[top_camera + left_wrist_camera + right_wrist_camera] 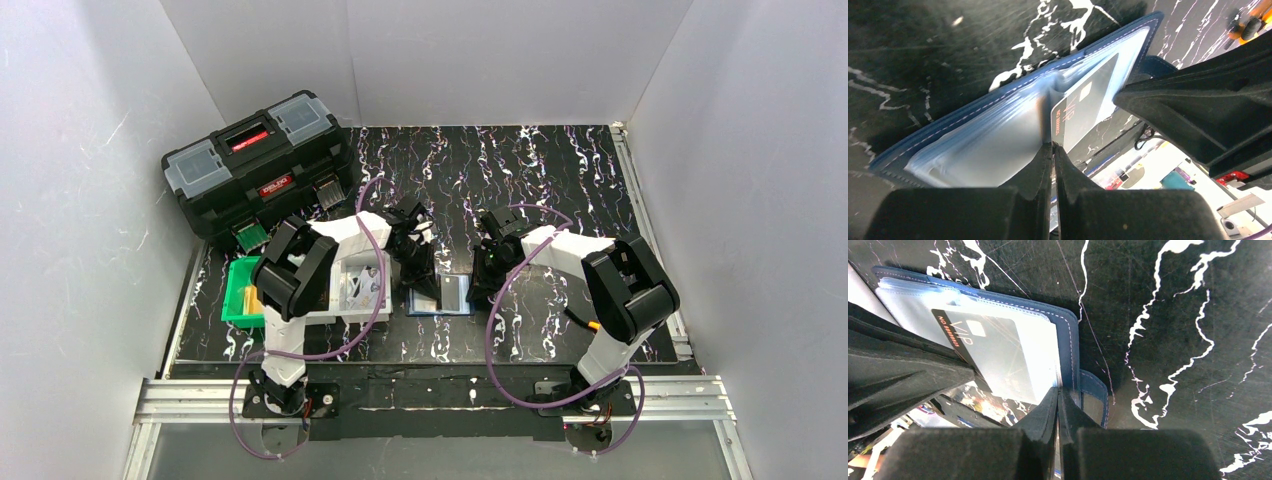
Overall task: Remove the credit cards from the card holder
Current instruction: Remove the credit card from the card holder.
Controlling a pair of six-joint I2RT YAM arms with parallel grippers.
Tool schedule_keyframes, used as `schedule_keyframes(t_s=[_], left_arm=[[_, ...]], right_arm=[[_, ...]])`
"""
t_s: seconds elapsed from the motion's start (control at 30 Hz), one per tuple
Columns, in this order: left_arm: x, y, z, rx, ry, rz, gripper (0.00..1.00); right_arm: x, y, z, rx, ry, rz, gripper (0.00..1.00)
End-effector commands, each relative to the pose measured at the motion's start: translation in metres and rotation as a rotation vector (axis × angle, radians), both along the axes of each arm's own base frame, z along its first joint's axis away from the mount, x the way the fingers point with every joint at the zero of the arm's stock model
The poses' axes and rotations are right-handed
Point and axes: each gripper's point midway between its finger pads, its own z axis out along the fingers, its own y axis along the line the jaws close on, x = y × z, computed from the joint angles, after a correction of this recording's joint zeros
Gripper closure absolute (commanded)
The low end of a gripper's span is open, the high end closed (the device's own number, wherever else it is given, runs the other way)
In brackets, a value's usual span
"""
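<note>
The navy card holder (440, 310) lies spread open on the black marbled table between both arms, its pale clear pockets (983, 145) facing up. A dark credit card (1083, 107) with white "VIP" lettering sticks partway out of a pocket; the same credit card (993, 350) shows in the right wrist view. My left gripper (1053, 146) is shut, its tips pinching that card's near corner. At the holder's right side, my right gripper (1059, 390) is shut on the edge of the card holder (1070, 340), beside its small strap tab (1095, 395).
A black toolbox (260, 165) stands at the back left. Near the left arm are a green bin (240, 295) and a white tray (355, 290) of printed slips. White walls enclose the table on three sides.
</note>
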Motion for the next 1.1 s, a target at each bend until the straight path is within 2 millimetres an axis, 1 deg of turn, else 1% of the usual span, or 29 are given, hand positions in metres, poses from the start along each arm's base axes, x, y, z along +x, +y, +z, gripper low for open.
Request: schedule_keyframes(t_s=[0.0,0.2,0.37,0.47,0.7,0.83,0.93,1.0,1.07], left_arm=[[0.001,0.018,0.017,0.034,-0.034,-0.005,1.0],[0.001,0.026,0.028,0.043,-0.074,-0.011,1.0],[0.001,0.044,0.031,0.119,-0.098,-0.006,1.0],[0.002,0.052,0.033,0.13,-0.109,0.005,1.0],[0.002,0.065,0.041,0.181,-0.143,-0.006,1.0],[0.003,0.063,0.049,0.165,-0.158,-0.008,1.0],[0.005,0.059,0.057,0.139,-0.173,-0.004,1.0],[0.007,0.056,0.064,0.12,-0.184,-0.001,1.0],[0.009,0.053,0.073,0.092,-0.198,0.003,1.0]], right_arm=[[-0.003,-0.017,-0.028,-0.111,0.006,0.001,0.93],[-0.004,-0.018,-0.029,-0.111,0.006,-0.001,0.93],[-0.003,-0.018,-0.028,-0.11,0.003,-0.002,0.93],[-0.004,-0.018,-0.028,-0.11,0.004,-0.002,0.93],[-0.001,-0.018,-0.024,-0.106,-0.012,-0.007,0.91],[0.005,-0.012,-0.007,-0.074,-0.047,-0.014,0.86],[0.016,-0.005,0.019,-0.036,-0.102,-0.018,0.8],[0.024,-0.001,0.039,-0.012,-0.149,-0.023,0.74],[0.031,0.002,0.059,0.012,-0.194,-0.029,0.63]])
